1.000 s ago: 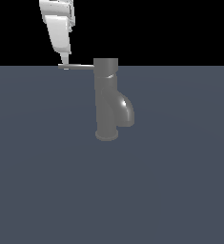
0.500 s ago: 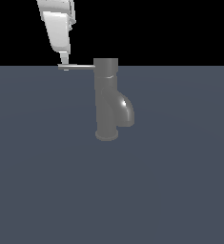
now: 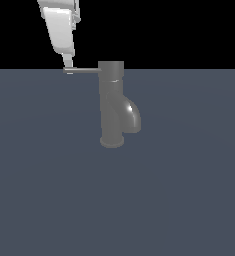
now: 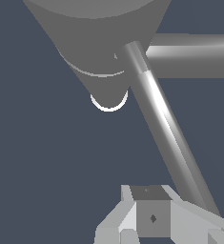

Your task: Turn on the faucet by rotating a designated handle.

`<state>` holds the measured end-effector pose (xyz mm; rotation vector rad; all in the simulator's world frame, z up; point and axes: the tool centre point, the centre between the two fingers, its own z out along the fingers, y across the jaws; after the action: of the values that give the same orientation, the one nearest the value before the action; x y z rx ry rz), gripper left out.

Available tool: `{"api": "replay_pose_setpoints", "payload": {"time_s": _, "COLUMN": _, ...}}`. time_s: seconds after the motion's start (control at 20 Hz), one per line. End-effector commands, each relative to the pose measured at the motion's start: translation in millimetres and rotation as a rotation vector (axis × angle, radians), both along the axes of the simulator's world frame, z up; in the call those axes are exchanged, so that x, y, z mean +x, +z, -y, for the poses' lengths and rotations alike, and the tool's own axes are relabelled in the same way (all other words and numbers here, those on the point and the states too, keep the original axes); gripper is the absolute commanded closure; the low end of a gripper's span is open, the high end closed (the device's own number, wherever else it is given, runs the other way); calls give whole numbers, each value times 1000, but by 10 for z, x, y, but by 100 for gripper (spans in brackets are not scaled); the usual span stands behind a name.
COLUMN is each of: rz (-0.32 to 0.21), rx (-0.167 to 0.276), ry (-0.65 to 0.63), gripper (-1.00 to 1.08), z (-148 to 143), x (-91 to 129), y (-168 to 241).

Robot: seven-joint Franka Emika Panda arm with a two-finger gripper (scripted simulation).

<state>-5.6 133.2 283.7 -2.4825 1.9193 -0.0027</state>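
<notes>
At the free end of the handle [image 3: 83,71], far from the tabletop [image 3: 49,190] edges, the claw [image 3: 68,69] is placed in contact, its opening not discernible; rotation of the faucet [image 3: 113,107] handle is judged hardly begun.

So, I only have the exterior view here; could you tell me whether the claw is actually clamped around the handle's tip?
Observer: In the wrist view the handle runs past one side of the claw. I see no finger on its far side, so it looks like side contact rather than a clamp.
Operator: Thank you. Can you tell whether the claw is open?
Observer: No. Only its tip shows at the frame edge, so I cannot tell.
Operator: And is the spout close to the handle?
Observer: The spout leaves the faucet column in a different direction from the rod, and the gap between them widens toward the claw.
</notes>
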Motion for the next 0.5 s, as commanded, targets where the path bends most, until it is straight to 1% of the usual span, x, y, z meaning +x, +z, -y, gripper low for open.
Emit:
{"api": "replay_pose_setpoints", "payload": {"time_s": 0.0, "rz": -4, "rx": -2, "ry": -1, "gripper": 108, "z": 34, "x": -81, "y": -1}}
{"api": "replay_pose_setpoints", "payload": {"time_s": 0.4, "rz": -4, "rx": -2, "ry": -2, "gripper": 108, "z": 103, "x": -283, "y": 0}}
{"api": "replay_pose_setpoints", "payload": {"time_s": 0.45, "rz": -4, "rx": -2, "ry": -2, "gripper": 108, "z": 103, "x": -283, "y": 0}}
